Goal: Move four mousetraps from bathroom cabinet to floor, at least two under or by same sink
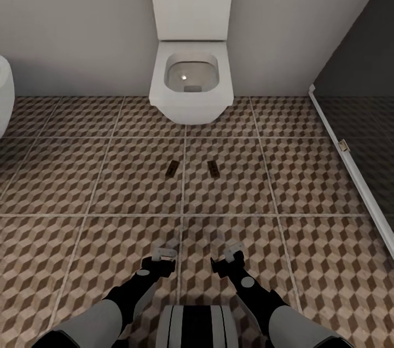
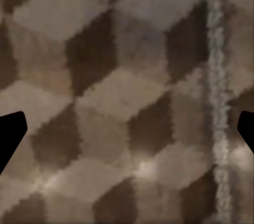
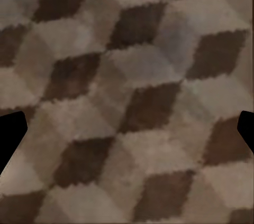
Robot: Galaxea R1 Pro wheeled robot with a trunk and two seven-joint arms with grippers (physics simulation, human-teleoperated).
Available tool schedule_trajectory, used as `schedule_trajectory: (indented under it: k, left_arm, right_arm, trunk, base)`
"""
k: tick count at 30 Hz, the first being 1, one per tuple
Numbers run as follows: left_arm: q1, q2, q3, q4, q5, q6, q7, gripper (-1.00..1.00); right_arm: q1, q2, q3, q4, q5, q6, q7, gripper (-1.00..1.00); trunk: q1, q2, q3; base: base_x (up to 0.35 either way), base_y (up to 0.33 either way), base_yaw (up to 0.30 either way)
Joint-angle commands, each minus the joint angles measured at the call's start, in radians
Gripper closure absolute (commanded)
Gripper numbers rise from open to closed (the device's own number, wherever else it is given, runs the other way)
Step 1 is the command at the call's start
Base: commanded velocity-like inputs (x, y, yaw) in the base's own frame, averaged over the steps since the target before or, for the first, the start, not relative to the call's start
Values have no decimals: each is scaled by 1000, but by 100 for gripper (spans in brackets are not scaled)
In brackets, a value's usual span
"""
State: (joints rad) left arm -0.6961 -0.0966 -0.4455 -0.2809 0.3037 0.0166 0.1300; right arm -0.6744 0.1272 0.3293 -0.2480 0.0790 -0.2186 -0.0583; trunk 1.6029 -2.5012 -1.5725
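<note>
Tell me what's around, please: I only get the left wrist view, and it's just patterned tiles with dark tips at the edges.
Observer: Two mousetraps lie on the floor ahead, one left of a grout line, the other right of it.
Operator: Is the left hand holding anything?
Observer: No, the left hand is open and empty above the tiles.
Operator: And the right?
Observer: The right hand is open and empty too.
Operator: What's beyond the traps?
Observer: A white toilet on the wall.

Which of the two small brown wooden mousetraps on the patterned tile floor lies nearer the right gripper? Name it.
The mousetrap right of the pale grout line, ahead of the right gripper; the other mousetrap lies left of that line.
</note>
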Motion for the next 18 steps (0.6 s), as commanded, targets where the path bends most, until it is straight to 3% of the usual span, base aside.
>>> schedule_trajectory:
  k: [1, 18]
  left_arm:
    - [0, 1, -9, -2, 9, 2, 6, -100]
    - [0, 3, -9, -16, 9, 2, 7, -100]
  right_arm:
    - [-1, 0, 2, 1, 8, -5, -6, -100]
    - [-1, 0, 2, 2, 8, -19, -6, -100]
  trunk:
    - [0, 0, 0]
    - [0, 0, 0]
  base:
    - [-8, 0, 0]
    - [-1, 0, 0]
